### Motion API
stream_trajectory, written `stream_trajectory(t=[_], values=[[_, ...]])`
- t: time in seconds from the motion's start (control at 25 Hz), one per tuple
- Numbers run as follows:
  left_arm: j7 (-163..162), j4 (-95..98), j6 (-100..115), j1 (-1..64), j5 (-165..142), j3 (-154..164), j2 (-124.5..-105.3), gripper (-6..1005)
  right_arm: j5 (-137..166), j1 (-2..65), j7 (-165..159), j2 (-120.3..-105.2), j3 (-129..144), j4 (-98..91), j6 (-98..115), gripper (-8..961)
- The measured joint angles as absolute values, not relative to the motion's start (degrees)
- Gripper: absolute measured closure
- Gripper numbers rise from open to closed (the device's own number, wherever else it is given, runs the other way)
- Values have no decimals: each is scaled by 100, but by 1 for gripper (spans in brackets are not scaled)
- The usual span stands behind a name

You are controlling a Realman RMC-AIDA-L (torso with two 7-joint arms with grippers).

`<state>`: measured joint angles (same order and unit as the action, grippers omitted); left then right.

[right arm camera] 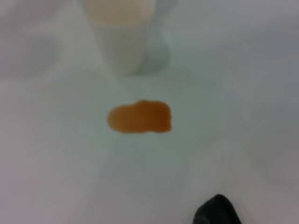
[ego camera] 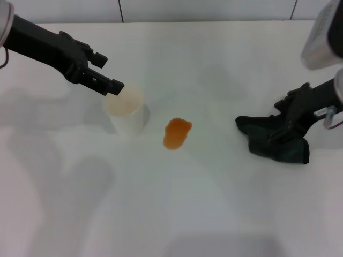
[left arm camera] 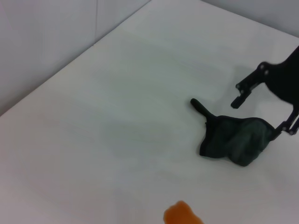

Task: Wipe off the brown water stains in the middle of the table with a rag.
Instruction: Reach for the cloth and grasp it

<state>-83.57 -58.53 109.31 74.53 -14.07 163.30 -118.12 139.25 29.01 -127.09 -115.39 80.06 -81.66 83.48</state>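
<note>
You're getting bright, even overhead light. Table [ego camera: 225, 64] is showing soft grey arm shadows. Stain [ego camera: 177, 133] is glinting slightly. Right wrist view is blurring cup [right arm camera: 122, 32] and stain; rag [right arm camera: 217, 212] is out of focus.

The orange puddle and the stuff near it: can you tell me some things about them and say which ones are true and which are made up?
1. The brown water stains sit between the paper cup and the rag. True.
2. The rag is lying on top of the puddle. False: it lies apart from it, on the robot's right side of the table.
3. The right pincer is down at the rag. True.
4. The cup has tipped over. False: it stands upright.
5. The left pincer is above the cup's rim. True.
6. The rag is white. False: it is dark, nearly black.
</note>
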Motion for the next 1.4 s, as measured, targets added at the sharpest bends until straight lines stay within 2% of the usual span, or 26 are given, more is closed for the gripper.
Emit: stream_trajectory(t=[0.36, 0.88, 1.08, 1.4], values=[[-8294, -5632, 10675, 7380, -1326, 16324, -11905, 108, 14049, 2784, -12729, -11540, 8667, -7607, 7377, 136], [-8271, -5476, 10580, 7352, -1258, 16321, -11902, 108, 14050, 2791, -12776, -11548, 8883, -7430, 7277, 182], [-8271, -5476, 10580, 7361, -1274, 16321, -11900, 109, 14056, 2738, -12782, -11549, 8988, -7618, 7272, 359], [-8290, -5475, 10582, 7370, -1286, 16323, -11900, 109, 14195, 2705, -12762, -11538, 9148, -7730, 7229, 579]])
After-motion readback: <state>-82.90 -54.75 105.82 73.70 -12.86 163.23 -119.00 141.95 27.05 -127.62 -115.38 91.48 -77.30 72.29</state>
